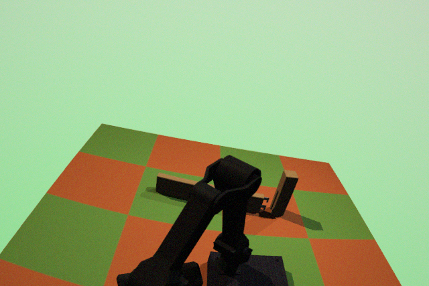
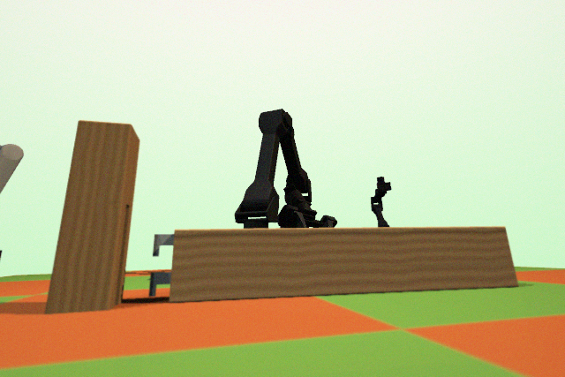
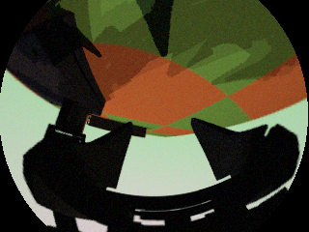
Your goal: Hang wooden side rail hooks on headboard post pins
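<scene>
The wooden side rail (image 1: pixel 173 186) (image 2: pixel 337 263) (image 3: pixel 116 126) stands on its long edge on the table. Its two steel hooks, the upper hook (image 2: pixel 163 239) and the lower hook (image 2: pixel 159 278), point toward the post, with a gap between them and it. The headboard post (image 1: pixel 287 194) (image 2: pixel 93 217) stands upright beyond the hooked end. Part of its slot (image 2: pixel 126 236) shows on the side facing the rail; the pins cannot be seen. My gripper (image 3: pixel 162 123) is open and empty, away from the rail. Its fingers cannot be made out in the top and exterior views. The arm hides the rail's middle in the top view.
The folded arm (image 1: pixel 235 179) (image 2: pixel 269 158) rises on the opposite side of the rail from the exterior view. A dark plate (image 1: pixel 270 265) lies near the wrist. A small dark jointed shape (image 2: pixel 377 199) and a pale cylinder (image 2: pixel 8 161) show in the exterior view.
</scene>
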Robot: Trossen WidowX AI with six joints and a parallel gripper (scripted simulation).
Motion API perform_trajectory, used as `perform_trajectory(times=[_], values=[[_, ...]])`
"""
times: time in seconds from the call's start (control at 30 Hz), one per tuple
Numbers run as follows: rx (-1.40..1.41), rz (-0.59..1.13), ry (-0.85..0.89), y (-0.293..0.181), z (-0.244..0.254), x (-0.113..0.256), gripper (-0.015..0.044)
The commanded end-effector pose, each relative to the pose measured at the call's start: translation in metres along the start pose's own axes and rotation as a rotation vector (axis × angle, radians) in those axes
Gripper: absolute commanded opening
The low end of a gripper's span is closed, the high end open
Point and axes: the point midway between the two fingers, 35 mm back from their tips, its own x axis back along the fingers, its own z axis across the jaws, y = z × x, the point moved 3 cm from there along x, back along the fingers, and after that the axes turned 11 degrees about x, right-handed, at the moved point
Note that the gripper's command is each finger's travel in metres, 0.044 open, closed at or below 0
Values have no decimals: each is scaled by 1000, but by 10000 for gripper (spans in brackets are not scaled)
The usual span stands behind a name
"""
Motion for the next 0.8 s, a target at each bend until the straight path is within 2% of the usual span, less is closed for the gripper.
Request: perform_trajectory(times=[0.0, 0.03, 0.23, 0.5, 0.6, 0.77], values=[[1, -2, -6, -1, 0, 2, 426], [2, -7, -18, -4, 0, 5, 440], [21, -66, -192, -41, 10, 53, 440], [47, -123, -495, -111, 64, 111, 440], [52, -130, -582, -131, 87, 121, 440], [33, -137, -557, -125, 78, 118, 440]])
